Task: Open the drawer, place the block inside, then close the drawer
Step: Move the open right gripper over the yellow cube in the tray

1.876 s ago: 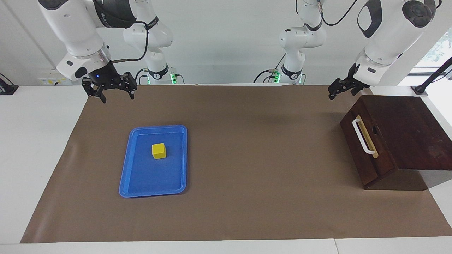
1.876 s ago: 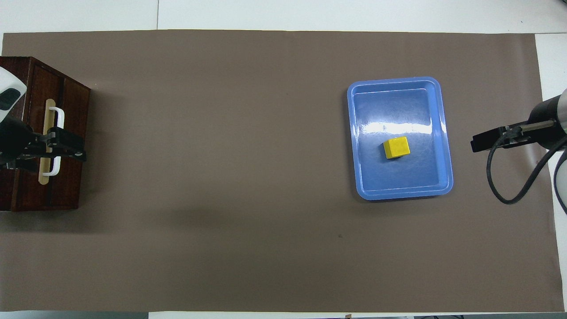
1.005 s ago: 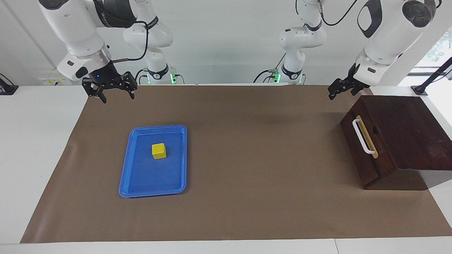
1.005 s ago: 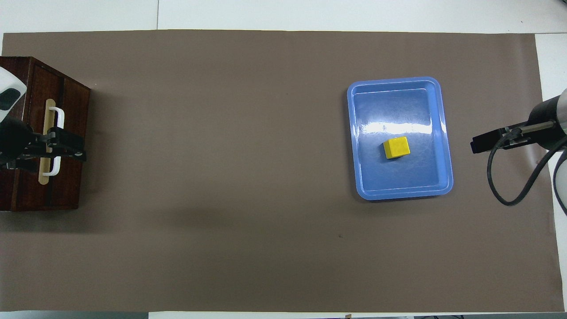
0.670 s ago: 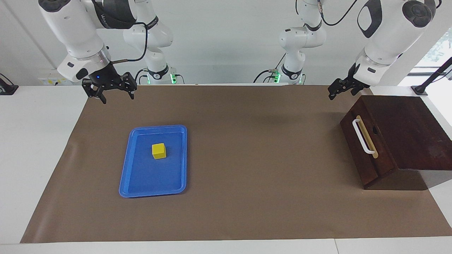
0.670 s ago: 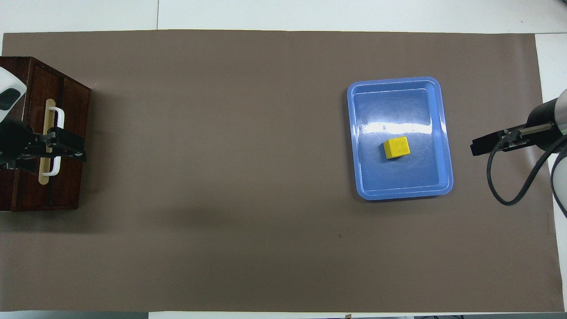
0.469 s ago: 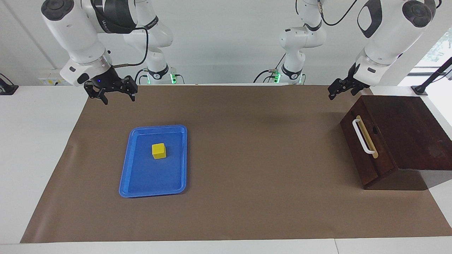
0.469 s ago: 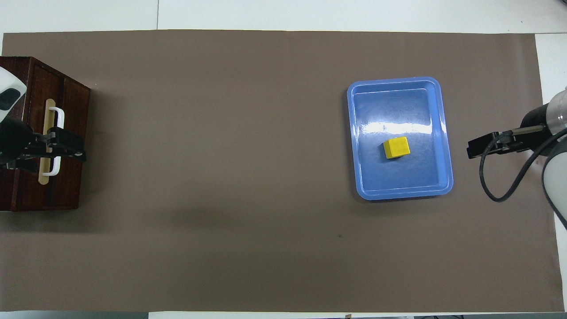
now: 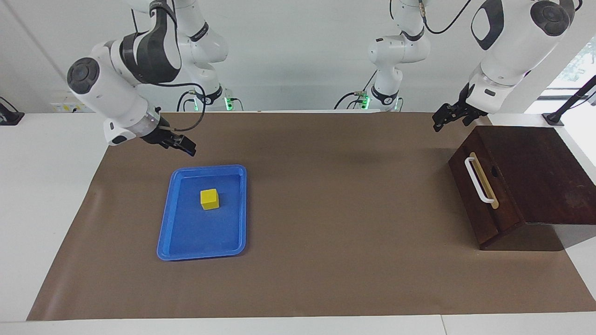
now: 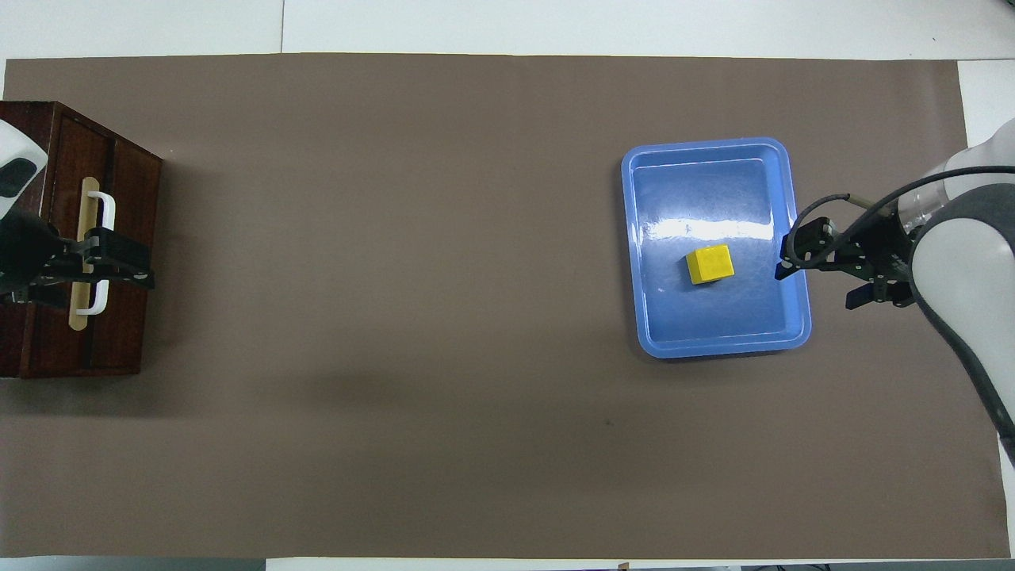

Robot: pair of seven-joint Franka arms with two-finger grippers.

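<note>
On the blue tray [image 9: 203,242], toward the right arm's end of the worktop [image 9: 326,223], sits the block [image 9: 209,199]. Right pincer [image 9: 184,145] hangs released beside the tray. Left pincer [image 9: 447,119] waits released above the closed drawer [image 9: 482,200].

We see two white arms with rounded shells, dark grey joint bands and round dark caps at the elbows; black cables loop along each forearm; metal rings sit at the wrists; each ends in a black pincer, left pincer [image 9: 448,118], right pincer [image 9: 180,144]; green lights glow at both bases.
</note>
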